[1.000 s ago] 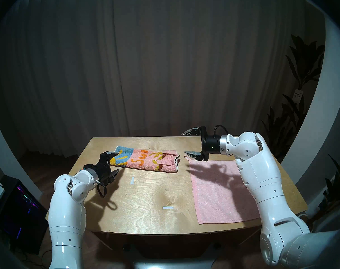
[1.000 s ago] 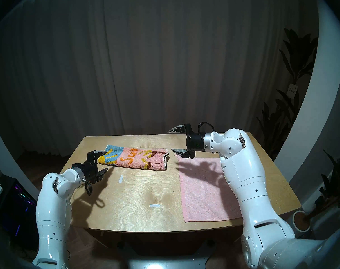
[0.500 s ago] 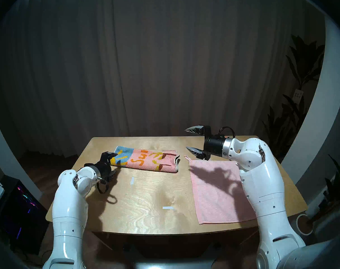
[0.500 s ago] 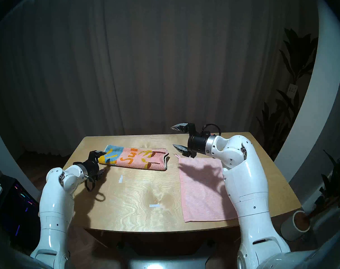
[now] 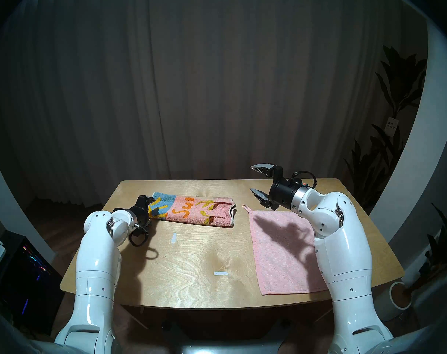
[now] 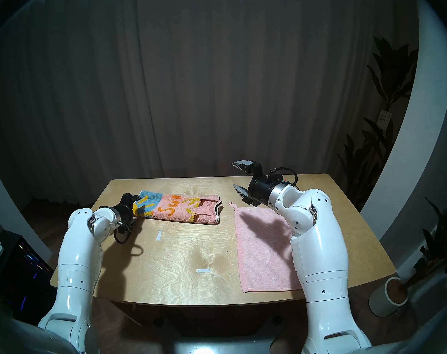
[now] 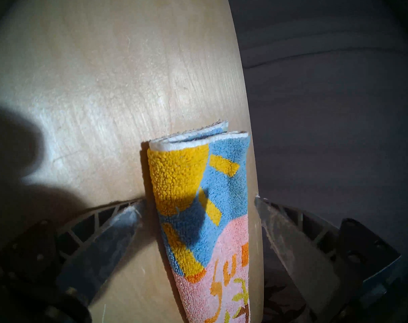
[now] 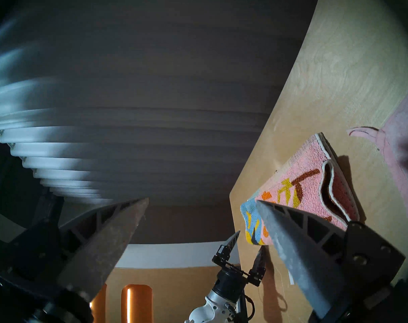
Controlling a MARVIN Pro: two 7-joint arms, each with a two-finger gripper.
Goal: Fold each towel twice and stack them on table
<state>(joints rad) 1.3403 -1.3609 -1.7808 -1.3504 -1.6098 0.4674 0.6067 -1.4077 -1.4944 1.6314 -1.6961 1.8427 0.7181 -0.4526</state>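
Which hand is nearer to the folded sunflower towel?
Left. The left hand is open astride the sunflower towel at its blue end; the right hand hangs open beyond its other end, above the table.

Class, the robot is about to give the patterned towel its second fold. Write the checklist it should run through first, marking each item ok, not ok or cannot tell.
1. Left pincer open, straddling the patterned towel end: ok.
2. Patterned towel folded once, lying flat on the table: ok.
3. Layers at that end lined up: ok; only slightly offset.
4. Right pincer open, holding nothing: ok.
5. Pink towel folded: not ok; it lies spread flat.
6. Lower finger under both layers: cannot tell.
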